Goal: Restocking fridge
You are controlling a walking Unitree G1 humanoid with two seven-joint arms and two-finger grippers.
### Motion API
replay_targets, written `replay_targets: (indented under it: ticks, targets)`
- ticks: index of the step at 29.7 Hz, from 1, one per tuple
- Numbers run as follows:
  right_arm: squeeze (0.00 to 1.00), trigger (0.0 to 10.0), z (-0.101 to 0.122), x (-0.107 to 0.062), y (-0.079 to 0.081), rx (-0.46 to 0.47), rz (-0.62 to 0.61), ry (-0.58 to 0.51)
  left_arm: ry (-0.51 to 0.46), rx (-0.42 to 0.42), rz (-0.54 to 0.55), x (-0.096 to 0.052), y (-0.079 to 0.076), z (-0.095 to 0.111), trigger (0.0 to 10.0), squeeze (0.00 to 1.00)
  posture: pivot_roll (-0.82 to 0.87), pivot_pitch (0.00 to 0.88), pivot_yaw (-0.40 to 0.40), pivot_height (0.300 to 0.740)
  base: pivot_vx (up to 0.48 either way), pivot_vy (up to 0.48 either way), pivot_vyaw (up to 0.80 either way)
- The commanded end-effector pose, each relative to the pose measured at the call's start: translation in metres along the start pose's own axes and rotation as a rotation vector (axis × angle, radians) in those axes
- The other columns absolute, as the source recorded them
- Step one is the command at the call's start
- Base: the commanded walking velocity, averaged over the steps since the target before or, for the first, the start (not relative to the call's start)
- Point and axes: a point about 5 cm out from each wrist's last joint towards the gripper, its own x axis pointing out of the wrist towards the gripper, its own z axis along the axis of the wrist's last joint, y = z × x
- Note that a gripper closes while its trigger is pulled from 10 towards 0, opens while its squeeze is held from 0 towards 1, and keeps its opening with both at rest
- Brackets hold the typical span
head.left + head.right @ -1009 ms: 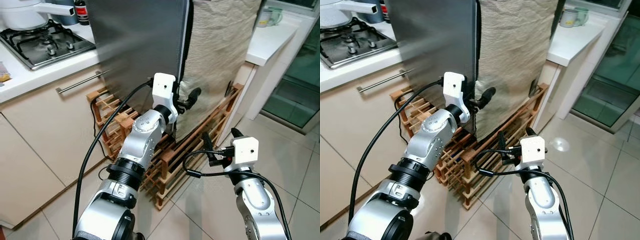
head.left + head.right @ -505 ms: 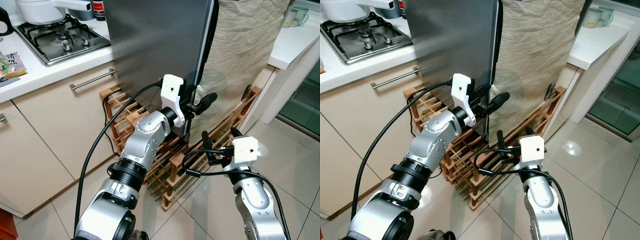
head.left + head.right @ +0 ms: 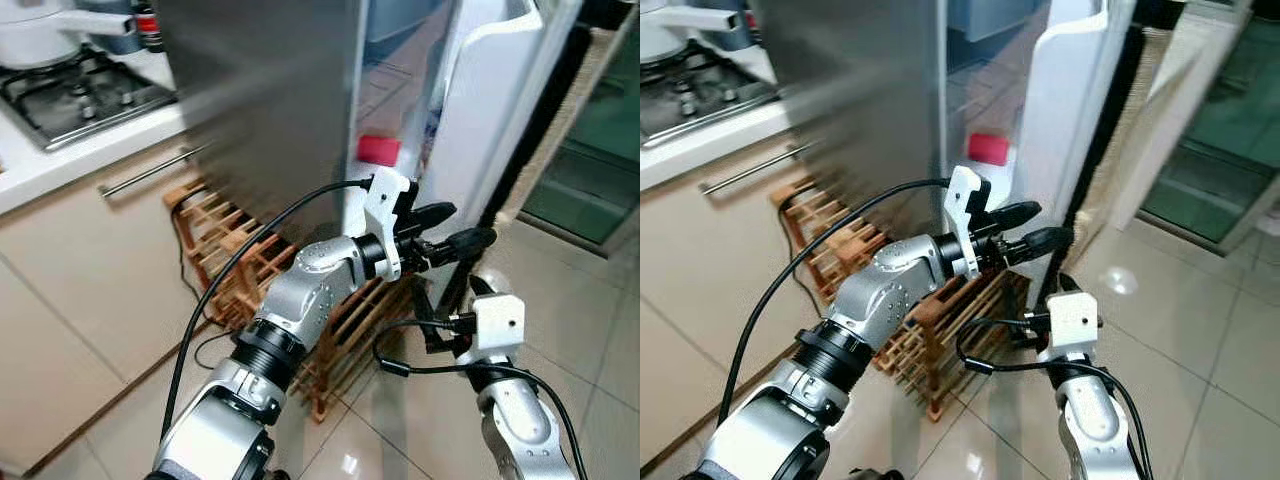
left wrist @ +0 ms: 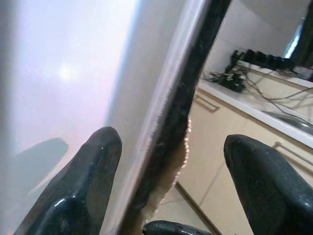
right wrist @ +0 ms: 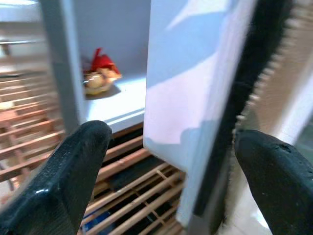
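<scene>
The fridge has a steel side, and its door stands swung open with the white inner face showing. A red-topped item sits on a low shelf inside, also visible as a red and yellow item in the right wrist view. My left gripper is open, one finger on each side of the door's dark sealed edge. My right gripper is open just below it, near the door's bottom corner, with nothing held.
A wooden wine rack stands on the floor beneath the fridge. To the left are a counter with a gas hob and a drawer handle. A glass door is at the right, with tiled floor in front.
The fridge door has swung open, showing the shelves and white inner face. My left gripper moved rightward with the door edge. The camera also shifted.
</scene>
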Motion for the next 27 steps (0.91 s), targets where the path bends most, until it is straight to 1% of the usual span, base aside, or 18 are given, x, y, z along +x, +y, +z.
replay_targets:
  ticks: [1,2,3,4,7,9,11,14,15,16,17,19,20,21,22,24,26,27]
  targets:
    - [0.27,10.0,0.005,0.0,-0.001,0.004,-0.001,-0.014,-0.165,-0.071,-0.201,0.056,-0.062,0.027,10.0,0.0,-0.26,0.0,0.062,0.74,0.0,0.0,0.0]
    - [0.27,10.0,0.005,0.0,-0.001,0.005,0.0,-0.01,-0.18,-0.047,-0.126,0.039,-0.044,0.031,10.0,0.0,-0.25,0.0,0.059,0.74,0.0,0.0,0.0]
    - [0.27,10.0,0.004,0.0,-0.001,0.006,0.0,-0.009,-0.182,-0.02,-0.089,0.027,-0.035,0.032,10.0,0.0,-0.25,0.0,0.057,0.74,0.0,0.0,0.0]
    - [0.27,10.0,0.004,-0.001,-0.001,0.007,0.001,-0.008,-0.181,-0.002,-0.069,0.02,-0.03,0.032,10.0,0.0,-0.24,0.0,0.056,0.74,0.0,0.0,0.0]
    - [0.27,10.0,0.003,0.0,-0.001,0.029,-0.002,-0.006,-0.168,0.054,0.049,-0.011,-0.008,0.033,10.0,0.0,-0.22,0.0,0.049,0.74,0.0,0.0,0.0]
    - [0.27,10.0,0.002,0.004,-0.001,0.057,-0.008,0.007,-0.149,0.107,0.14,-0.039,0.008,0.033,10.0,0.0,-0.2,0.0,0.044,0.74,0.0,0.0,0.0]
    - [0.27,10.0,0.003,0.008,-0.003,0.072,-0.01,0.009,-0.131,0.158,0.248,-0.07,0.024,0.034,10.0,0.0,-0.19,0.0,0.038,0.74,0.0,0.0,0.0]
    - [0.27,10.0,0.005,0.014,-0.005,0.071,-0.005,0.004,-0.138,0.187,0.432,-0.125,0.043,0.039,10.0,0.0,-0.15,0.0,0.026,0.74,0.0,0.0,0.0]
    - [0.27,10.0,0.005,0.016,-0.005,0.074,-0.003,0.002,-0.136,0.194,0.488,-0.143,0.047,0.039,10.0,0.0,-0.15,0.0,0.026,0.74,0.0,0.0,0.0]
    - [0.27,10.0,0.006,0.017,-0.006,0.077,-0.001,0.001,-0.13,0.204,0.521,-0.156,0.048,0.039,10.0,0.0,-0.13,0.0,0.014,0.74,0.0,0.0,0.0]
    - [0.27,10.0,0.006,0.02,-0.006,0.075,0.006,0.0,-0.106,0.23,0.503,-0.171,0.043,0.036,10.0,0.0,-0.12,0.0,0.009,0.74,0.0,0.0,0.0]
    - [0.27,10.0,0.007,0.028,-0.003,0.076,0.03,0.0,-0.073,0.207,0.562,-0.206,0.037,0.025,10.0,0.0,-0.09,0.0,-0.007,0.74,0.0,0.0,0.0]
    - [0.27,10.0,0.008,0.031,-0.002,0.076,0.039,0.001,-0.065,0.195,0.587,-0.216,0.035,0.022,10.0,0.0,-0.09,0.0,-0.009,0.74,0.0,0.0,0.0]
    - [0.27,10.0,0.008,0.031,-0.002,0.076,0.039,0.001,-0.065,0.195,0.587,-0.216,0.035,0.022,10.0,0.0,-0.09,0.0,-0.009,0.74,0.0,0.0,0.0]
    - [0.27,10.0,0.008,0.037,0.002,0.075,0.066,0.002,-0.052,0.176,0.678,-0.234,0.034,0.014,10.0,0.0,-0.06,0.0,-0.026,0.74,0.0,0.0,0.72]
    - [0.27,10.0,0.008,0.04,0.003,0.072,0.077,0.002,-0.049,0.162,0.73,-0.242,0.034,0.011,10.0,0.0,-0.06,0.0,-0.028,0.74,0.0,0.0,0.72]
    - [0.27,10.0,0.009,0.043,0.005,0.071,0.092,-0.003,-0.132,0.119,0.891,-0.257,0.04,0.01,10.0,0.0,-0.05,0.0,-0.035,0.74,0.0,0.0,0.72]
    - [0.27,10.0,0.01,0.046,0.007,0.07,0.1,-0.004,-0.165,0.11,1.009,-0.268,0.045,0.008,10.0,0.0,-0.05,0.0,-0.035,0.74,0.0,0.0,0.72]
